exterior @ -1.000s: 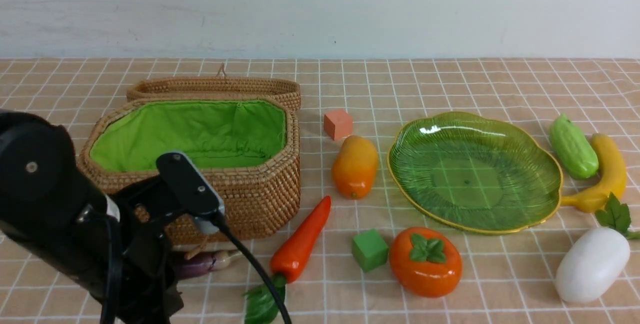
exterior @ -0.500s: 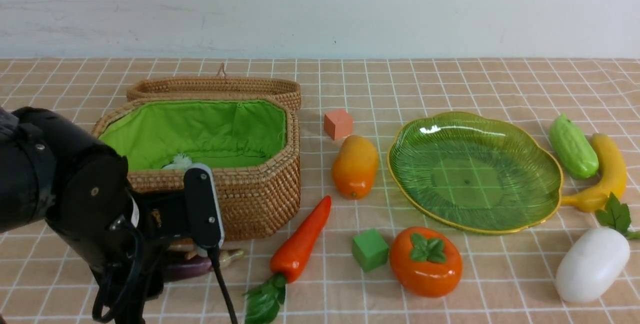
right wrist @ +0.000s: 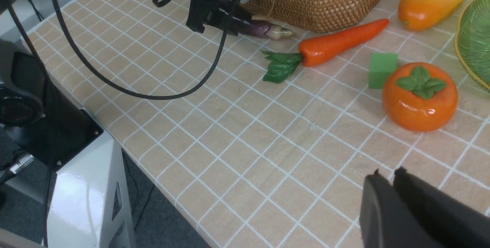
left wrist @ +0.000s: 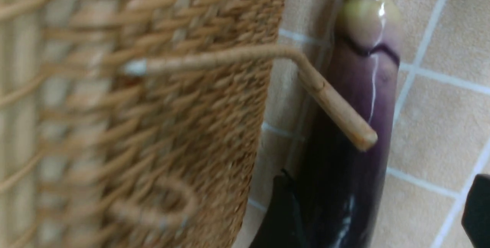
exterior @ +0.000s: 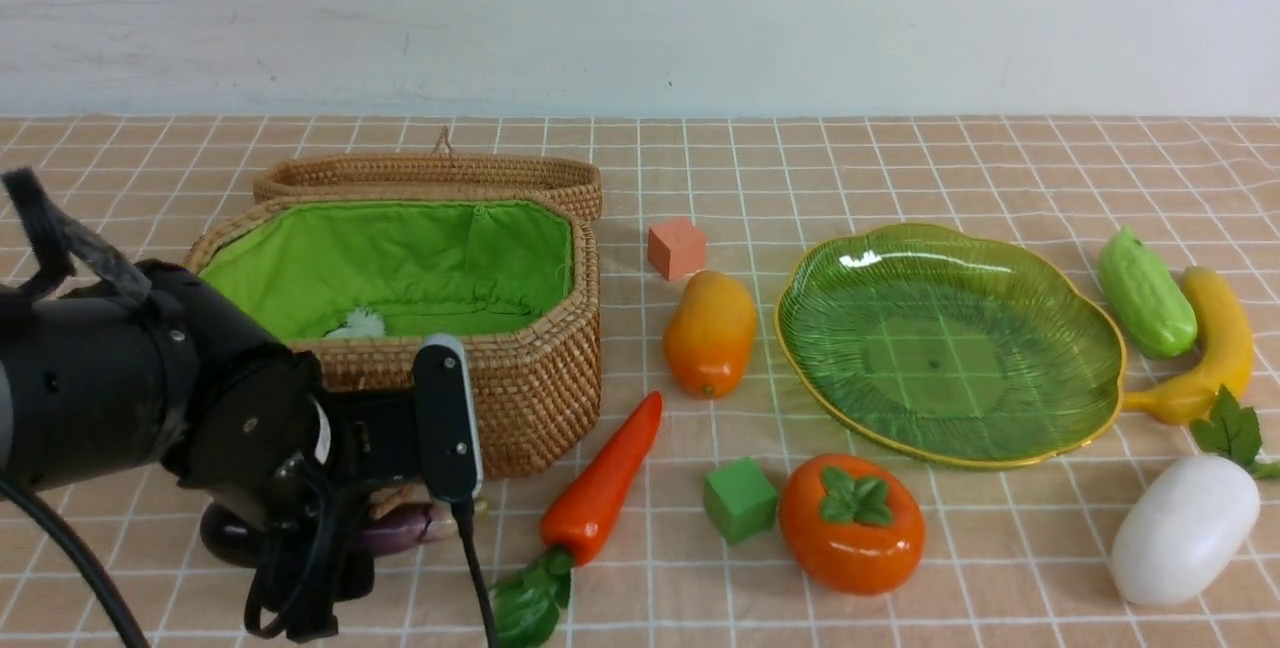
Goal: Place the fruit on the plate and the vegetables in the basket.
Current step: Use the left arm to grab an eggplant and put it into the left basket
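The open wicker basket is the landmark: well to its right lies the green plate, and past that, farthest from the basket, lie the white radish, banana and cucumber. Nearer the basket's right side are the persimmon, the mango and the slanted carrot off its front right corner. The eggplant lies along the foot of the basket's front wall, straddled by the left gripper with fingers spread wide. The right gripper, well away from the basket, has its fingers pressed together on nothing.
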You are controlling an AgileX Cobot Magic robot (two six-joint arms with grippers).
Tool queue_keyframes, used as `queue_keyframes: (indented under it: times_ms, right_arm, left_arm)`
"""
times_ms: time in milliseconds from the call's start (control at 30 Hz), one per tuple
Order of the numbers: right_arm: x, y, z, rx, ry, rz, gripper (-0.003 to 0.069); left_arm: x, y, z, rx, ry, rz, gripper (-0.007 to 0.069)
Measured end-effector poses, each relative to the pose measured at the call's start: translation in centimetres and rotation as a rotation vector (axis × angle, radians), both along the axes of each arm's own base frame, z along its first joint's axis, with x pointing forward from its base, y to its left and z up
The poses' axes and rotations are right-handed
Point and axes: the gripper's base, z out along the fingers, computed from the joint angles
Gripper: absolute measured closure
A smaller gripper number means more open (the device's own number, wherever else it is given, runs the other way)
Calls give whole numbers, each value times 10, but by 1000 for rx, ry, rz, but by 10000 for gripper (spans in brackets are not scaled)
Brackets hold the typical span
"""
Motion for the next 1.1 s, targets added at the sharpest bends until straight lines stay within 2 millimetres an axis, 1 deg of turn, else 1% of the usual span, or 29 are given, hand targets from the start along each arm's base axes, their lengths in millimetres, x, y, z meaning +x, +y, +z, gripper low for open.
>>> queue_keyframes:
  times_ms: [33, 167, 333, 600, 700, 767, 800, 867, 1000, 1100]
  right_arm:
    - [0, 0, 0, -1, 1, 1, 599]
    - [0, 0, -1, 4, 10, -4, 596]
    - [0, 0, -1, 18, 30, -16, 596]
    - [0, 0, -1, 20, 34, -18, 594]
    - [0, 0, -1, 21, 36, -19, 592]
    - [0, 0, -1, 22, 34, -20, 593]
    - [1, 0, 0, 22, 28, -23, 593]
    - [2, 0, 1, 26, 11, -29, 593]
    - [3, 0, 2, 32, -9, -35, 593]
    - [3, 0, 2, 29, -15, -39, 593]
  left_arm:
    - [3, -1, -5, 7, 1, -11, 57]
    - [9, -3, -16, 25, -12, -45, 57]
    - [10, -3, -26, 48, 25, -37, 59]
    - [3, 1, -26, 64, 90, 9, 67]
    - [-3, 3, -16, 50, 113, 45, 98]
    - [-6, 3, -10, 39, 105, 51, 116]
    - [-7, 3, -4, 24, 88, 56, 139]
    - [-7, 3, 0, 13, 73, 56, 155]
    - [-6, 2, -2, 1, 66, 57, 160]
    - [-2, -1, -18, -7, 100, 99, 154]
